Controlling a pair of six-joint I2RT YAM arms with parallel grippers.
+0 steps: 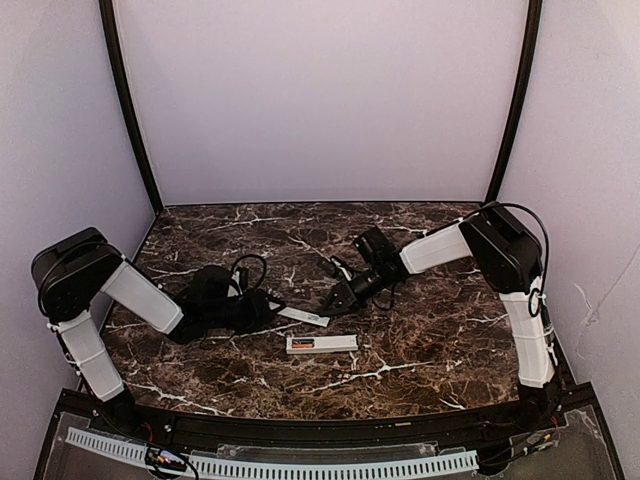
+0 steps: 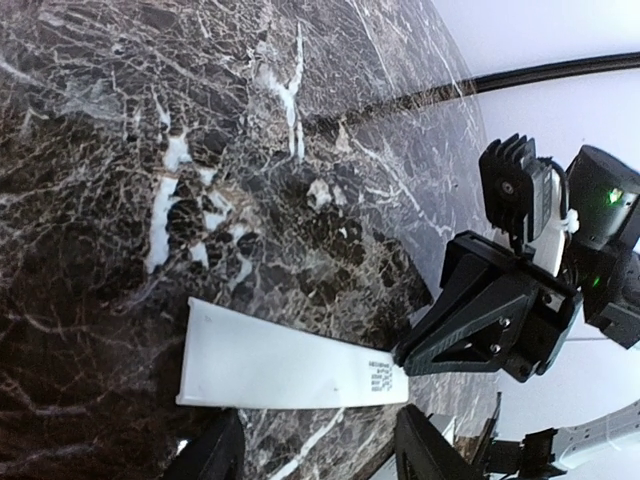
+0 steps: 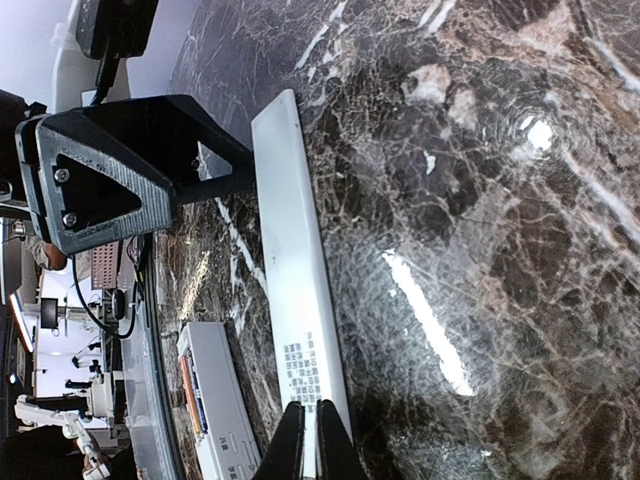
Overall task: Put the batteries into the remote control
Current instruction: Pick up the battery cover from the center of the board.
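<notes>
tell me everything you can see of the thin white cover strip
The cover strip is a long, thin, flat white bar, plastic by its look, with small grey print at one end. It lies flat on the dark marble table, apart from the remote. The right gripper, shut, meets its printed end; a pinch cannot be confirmed.

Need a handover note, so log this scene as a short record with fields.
cover: thin flat white plastic cover strip, lying on the dark marble table, off the remote
remote: slim white rectangular remote control, beside the strip, nearer the arm bases
battery: orange-red cylindrical battery visible in one end of the remote; a second cannot be told
left gripper: jaws open, at one end of the strip
right gripper: jaws shut on the strip's other end
</notes>
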